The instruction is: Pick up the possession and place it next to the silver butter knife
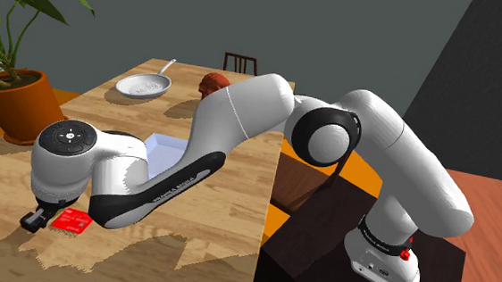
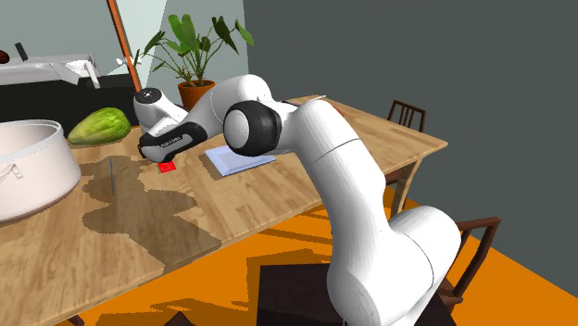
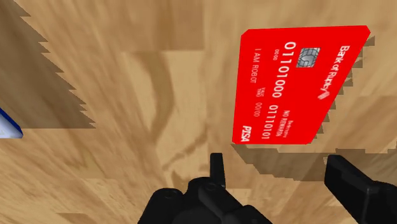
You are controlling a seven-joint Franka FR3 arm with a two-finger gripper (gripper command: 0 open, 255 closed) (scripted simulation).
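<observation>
A white robot arm bends forward from its stand and stretches low across a wooden table. Its wrist is turned down so the black gripper hangs close above the wood.

In the wrist view the jaws are spread apart with nothing between them. A red bank card with white numbers and a chip lies flat on the table just ahead of the fingertips, untouched.

The shoulder view shows the card just beside the gripper, a frying pan farther along the table, and a potted plant at that view's left.

The second exterior view adds a large white pot, a green vegetable, and a pale blue tray near the card.
</observation>
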